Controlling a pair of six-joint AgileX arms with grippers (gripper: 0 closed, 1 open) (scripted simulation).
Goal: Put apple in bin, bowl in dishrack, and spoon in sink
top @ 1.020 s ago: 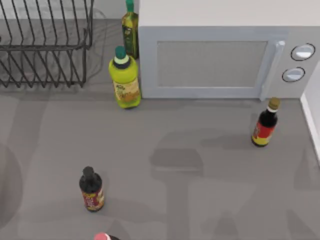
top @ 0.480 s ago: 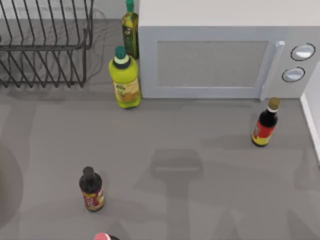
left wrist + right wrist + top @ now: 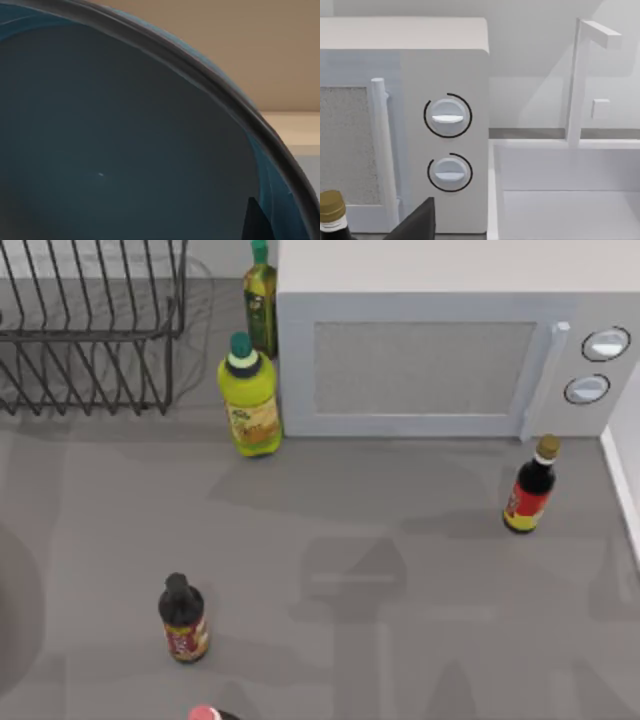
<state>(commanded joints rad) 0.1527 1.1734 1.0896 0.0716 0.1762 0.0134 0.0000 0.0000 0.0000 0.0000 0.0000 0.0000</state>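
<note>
The bowl is right up against the left claw's camera, its teal inside facing the lens and its dark rim sweeping across in one long arc, with a beige wall beyond it. A dark sliver at the bowl's edge looks like part of the left claw, so I'd judge the bowl is held and being carried, though whether those fingers are pinched I cannot tell. A round bowl has no long axis to speak of; what counts is its mouth, which faces back toward the claw, tilted rather than level. The rack waits at the far left of the surface, its thin wires upright, beside a green bottle. To do this well, keep the carry slow, come in above the wires, then lower the rim between two rows. The right claw idles facing the microwave, the sink just beside it; its fingers I cannot tell.
</note>
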